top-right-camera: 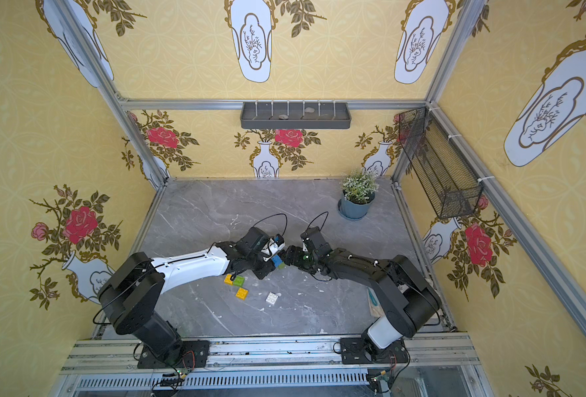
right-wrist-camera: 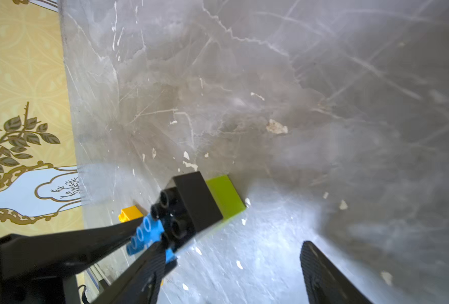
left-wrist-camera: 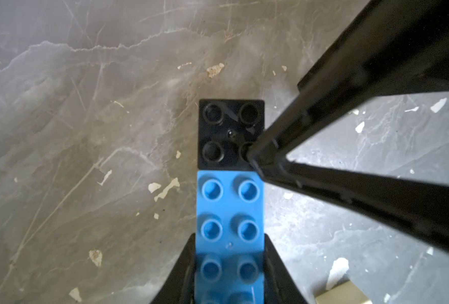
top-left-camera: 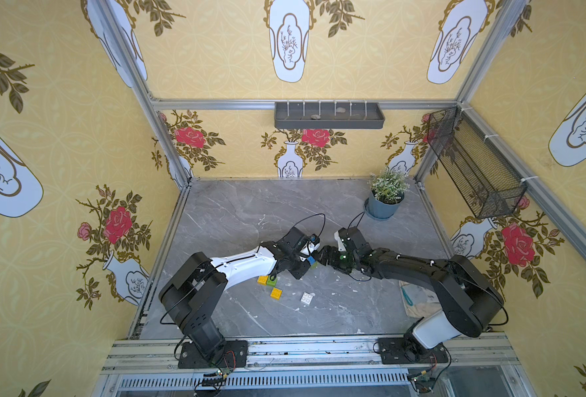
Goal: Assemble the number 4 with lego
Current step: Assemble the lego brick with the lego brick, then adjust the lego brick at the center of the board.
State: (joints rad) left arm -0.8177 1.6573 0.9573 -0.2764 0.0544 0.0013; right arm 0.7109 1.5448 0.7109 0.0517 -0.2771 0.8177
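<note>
Pinching the blue brick, the left pincer faces the spread right pincer; yellow brick, white brick lie nearby.

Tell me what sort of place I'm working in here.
Probably a lab test booth dressed as a room: wallpaper panels on an aluminium frame, a marble-look tabletop, a potted plant.

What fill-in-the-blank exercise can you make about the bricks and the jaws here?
The left gripper is shut on the long brick, which is ___.
The square brick joined to its far end is ___.
The right gripper has its jaws ___.
Exactly ___ yellow bricks lie on the table.
Missing words: blue, black, open, two.
</note>
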